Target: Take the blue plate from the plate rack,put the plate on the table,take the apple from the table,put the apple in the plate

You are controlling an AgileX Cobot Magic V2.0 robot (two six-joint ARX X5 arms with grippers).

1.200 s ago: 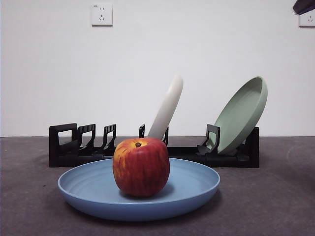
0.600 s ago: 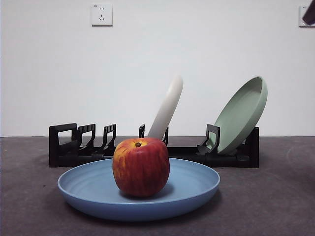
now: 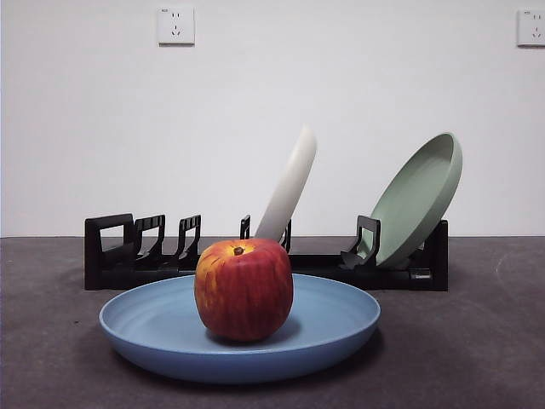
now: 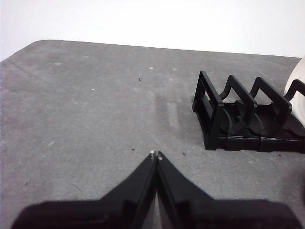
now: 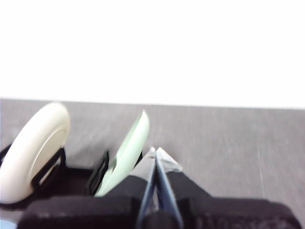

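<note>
One glossy red-yellow apple point(image 3: 244, 289) sitting in one matte blue plate point(image 3: 332, 319); two plates leaning in black slotted rack point(image 3: 400, 271), beside right tool point(image 5: 156, 151). Left tool point(image 4: 156, 154) pinched closed, gripping nothing; right likewise.

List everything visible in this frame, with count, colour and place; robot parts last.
apple: 1, red with yellow streaks, in the blue plate
blue plate: 1, light blue, flat on the table in front of the rack
plate rack: 1, black, behind the blue plate
cream-white plate: 1, leaning in the rack's middle
sage-green plate: 1, leaning at the rack's end
table: 1, dark grey
wall sockets: 2, white, on the wall
left gripper: black, shut, over bare table near the rack's end
right gripper: black, shut, to the right of the sage-green plate
</note>
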